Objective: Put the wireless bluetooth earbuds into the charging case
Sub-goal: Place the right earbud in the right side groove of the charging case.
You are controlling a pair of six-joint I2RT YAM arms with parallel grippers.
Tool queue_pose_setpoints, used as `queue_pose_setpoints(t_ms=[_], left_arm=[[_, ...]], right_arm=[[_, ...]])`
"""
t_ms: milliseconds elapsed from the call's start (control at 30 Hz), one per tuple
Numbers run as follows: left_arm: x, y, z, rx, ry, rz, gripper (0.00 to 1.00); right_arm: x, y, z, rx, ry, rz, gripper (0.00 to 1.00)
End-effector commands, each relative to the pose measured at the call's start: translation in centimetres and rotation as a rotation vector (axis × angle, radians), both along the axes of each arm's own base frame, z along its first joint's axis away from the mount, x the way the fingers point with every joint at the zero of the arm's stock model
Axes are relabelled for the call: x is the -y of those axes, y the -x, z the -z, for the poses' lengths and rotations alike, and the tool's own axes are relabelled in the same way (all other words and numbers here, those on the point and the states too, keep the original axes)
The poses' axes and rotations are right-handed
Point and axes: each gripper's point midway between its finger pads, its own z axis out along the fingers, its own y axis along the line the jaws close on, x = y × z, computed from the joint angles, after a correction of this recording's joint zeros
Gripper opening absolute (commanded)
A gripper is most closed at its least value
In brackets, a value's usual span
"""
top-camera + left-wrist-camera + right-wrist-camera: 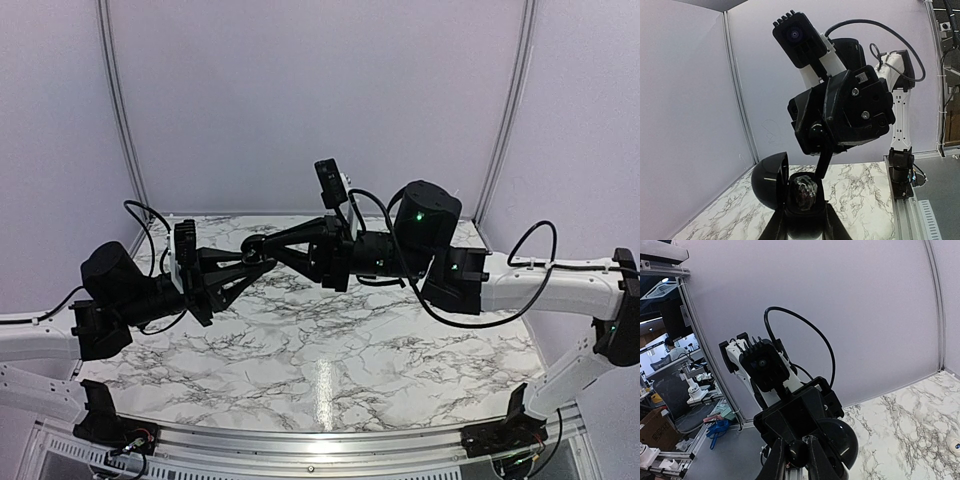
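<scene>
One marble table [330, 370], walled by panels at the back and both sides, a rail along its near edge. Two arms: the left arm [130, 290] and right arm [520, 285] reach inward and meet high over the middle, with bare marble all around below them (plenty of open slab toward the near rail). Two end effectors. The left end effector [806, 207] is clamped on one black round charging case [771, 181], lid swung open, something glossy in its well. The right end effector [820, 172] dips into that opening just beside the lid, fingers pinched onto one small black earbud [797, 453]. One tiny white object [954, 445] lies on the marble, well apart, cut off by the right wrist view's edge.
</scene>
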Motion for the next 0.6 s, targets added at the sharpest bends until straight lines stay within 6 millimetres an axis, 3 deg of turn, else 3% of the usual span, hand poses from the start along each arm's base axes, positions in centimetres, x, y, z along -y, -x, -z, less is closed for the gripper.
queue_pose_setpoints(t_ms=[0, 567], left_arm=[[-0.5, 0.6, -2.1, 0.038, 0.061, 0.01, 0.0], [-0.7, 0.5, -2.7, 0.045, 0.075, -0.003, 0.0]], right_arm=[[0.2, 0.0, -2.6, 0.017, -0.05, 0.015, 0.09], [-0.6, -1.0, -0.6, -0.032, 0.005, 0.049, 0.09]])
